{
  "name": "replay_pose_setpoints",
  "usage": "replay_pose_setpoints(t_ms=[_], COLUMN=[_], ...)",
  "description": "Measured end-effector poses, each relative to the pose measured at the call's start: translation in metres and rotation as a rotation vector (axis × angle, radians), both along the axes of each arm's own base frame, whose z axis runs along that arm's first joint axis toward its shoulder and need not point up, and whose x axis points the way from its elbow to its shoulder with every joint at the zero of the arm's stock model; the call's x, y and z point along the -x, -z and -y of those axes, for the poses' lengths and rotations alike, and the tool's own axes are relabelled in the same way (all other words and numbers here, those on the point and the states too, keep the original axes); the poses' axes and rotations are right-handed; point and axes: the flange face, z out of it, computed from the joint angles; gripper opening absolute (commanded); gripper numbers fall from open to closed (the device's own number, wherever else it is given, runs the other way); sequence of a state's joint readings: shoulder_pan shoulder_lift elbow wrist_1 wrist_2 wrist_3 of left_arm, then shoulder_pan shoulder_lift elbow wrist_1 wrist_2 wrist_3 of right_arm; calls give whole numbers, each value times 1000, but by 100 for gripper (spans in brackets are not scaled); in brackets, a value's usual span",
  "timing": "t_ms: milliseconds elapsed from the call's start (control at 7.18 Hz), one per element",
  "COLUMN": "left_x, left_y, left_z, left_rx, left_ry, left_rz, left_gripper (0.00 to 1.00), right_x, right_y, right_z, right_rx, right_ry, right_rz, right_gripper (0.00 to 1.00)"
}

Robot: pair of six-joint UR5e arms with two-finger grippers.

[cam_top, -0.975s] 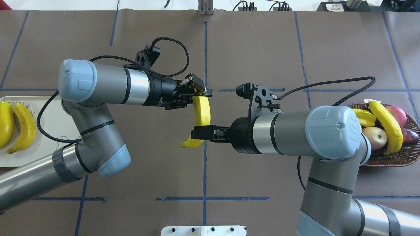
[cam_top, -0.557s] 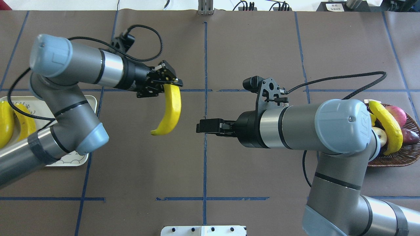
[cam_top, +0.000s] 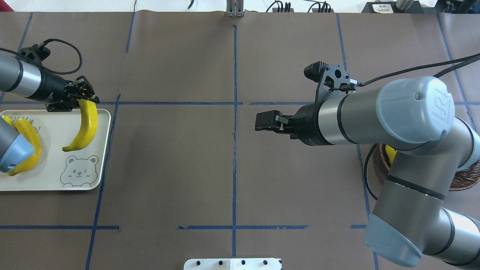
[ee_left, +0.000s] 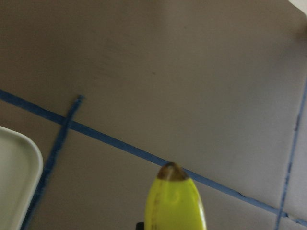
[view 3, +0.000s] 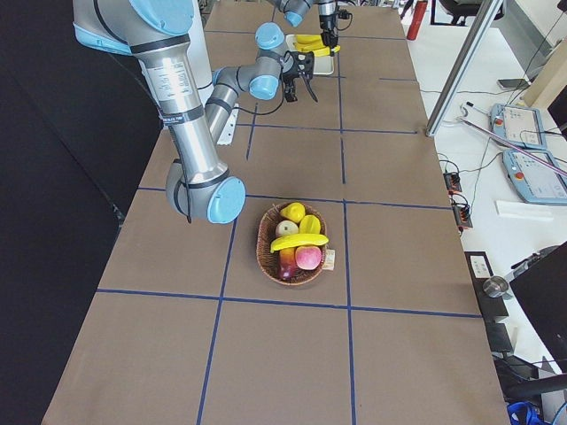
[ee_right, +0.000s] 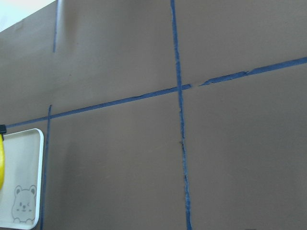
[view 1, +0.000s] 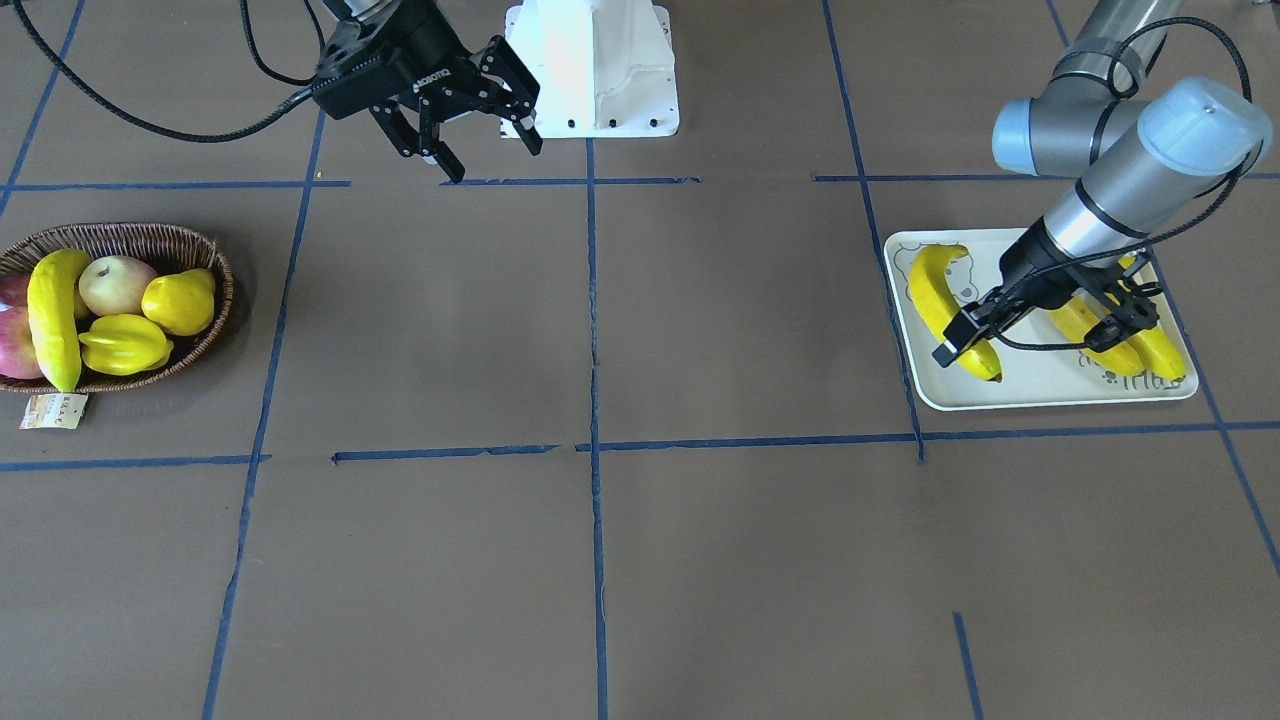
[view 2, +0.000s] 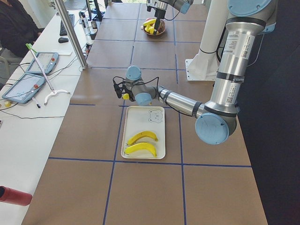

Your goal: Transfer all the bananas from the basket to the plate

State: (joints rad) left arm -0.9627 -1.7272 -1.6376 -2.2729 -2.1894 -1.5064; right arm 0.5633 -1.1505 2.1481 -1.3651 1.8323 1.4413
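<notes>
My left gripper (cam_top: 87, 98) is shut on the far end of a banana (cam_top: 85, 127), which hangs over the right part of the cream plate (cam_top: 48, 180). In the front view this gripper (view 1: 968, 345) holds that banana (view 1: 940, 290) beside two bananas (view 1: 1110, 345) lying on the plate (view 1: 1050, 395). One more banana (view 1: 50, 310) lies in the wicker basket (view 1: 120, 238). My right gripper (view 1: 480, 115) is open and empty above mid-table, far from the basket. In the overhead view my right arm hides most of the basket (cam_top: 463, 176).
The basket also holds a reddish apple (view 1: 110, 282), a round yellow fruit (view 1: 178, 302) and a starfruit (view 1: 125, 342). A paper tag (view 1: 50, 410) lies by the basket. The robot's white base (view 1: 590, 70) stands at the table's near edge. Blue tape lines cross the brown table.
My right gripper drew back from the banana to the right. My left gripper carried the banana left from mid-table to over the plate.
</notes>
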Motion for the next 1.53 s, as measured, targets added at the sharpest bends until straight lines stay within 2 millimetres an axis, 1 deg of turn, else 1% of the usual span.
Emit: replay_pose_setpoints(t_ms=[139,418,557,697,836,975,1115,1254,1393,1533], left_x=[9,15,16,18,19,20,21,24,32,46], left_y=[-28,-73,-93,-104,-109,-107,-102,-89,-70,-47], left_z=[-6,-4,-1,0,0,0,0,0,1,2], left_rx=[30,39,36,22,6,-6,-18,-35,-54,-68], left_ry=[2,5,6,-3,-14,-19,-21,-23,-22,-25], left_rz=[36,114,155,180,191,191,185,166,133,87], left_gripper=[0,0,5,87,100,100,100,100,100,100], right_x=[-3,-6,-6,-7,-9,-11,-13,-17,-25,-45], right_y=[-5,-10,-11,-12,-12,-13,-15,-18,-28,-52], right_z=[6,12,13,14,16,18,20,22,27,34], right_rx=[22,26,21,14,9,9,15,19,8,-20], right_ry=[-2,-2,0,1,-1,-4,-4,3,21,50], right_rz=[-31,-56,-62,-67,-69,-71,-82,-110,-152,-209], right_gripper=[100,100,100,100,100,100,100,100,100,100])
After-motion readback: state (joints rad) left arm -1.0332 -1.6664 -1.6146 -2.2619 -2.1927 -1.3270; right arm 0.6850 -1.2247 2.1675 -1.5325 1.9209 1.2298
